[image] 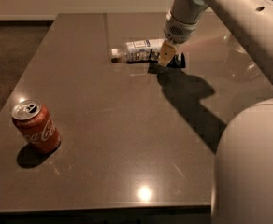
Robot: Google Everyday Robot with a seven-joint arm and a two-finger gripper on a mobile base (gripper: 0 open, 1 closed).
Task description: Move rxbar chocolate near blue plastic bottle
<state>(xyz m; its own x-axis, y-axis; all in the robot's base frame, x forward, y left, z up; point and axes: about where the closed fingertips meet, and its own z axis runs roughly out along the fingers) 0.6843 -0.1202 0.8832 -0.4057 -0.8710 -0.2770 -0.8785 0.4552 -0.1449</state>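
Observation:
The rxbar chocolate (178, 62), a small flat black bar, is at the far middle of the table, right beside the blue plastic bottle (137, 51). The bottle lies on its side with its white cap pointing left. My gripper (166, 56) comes down from the upper right and is opening over the bar, with its pale fingertips covering the bar's middle. The bar's left end touches or nearly touches the bottle's base.
A red Coca-Cola can (35, 126) stands upright near the table's front left. The brown table (127, 139) ends at a front edge near the bottom. My arm and its large white body fill the right side.

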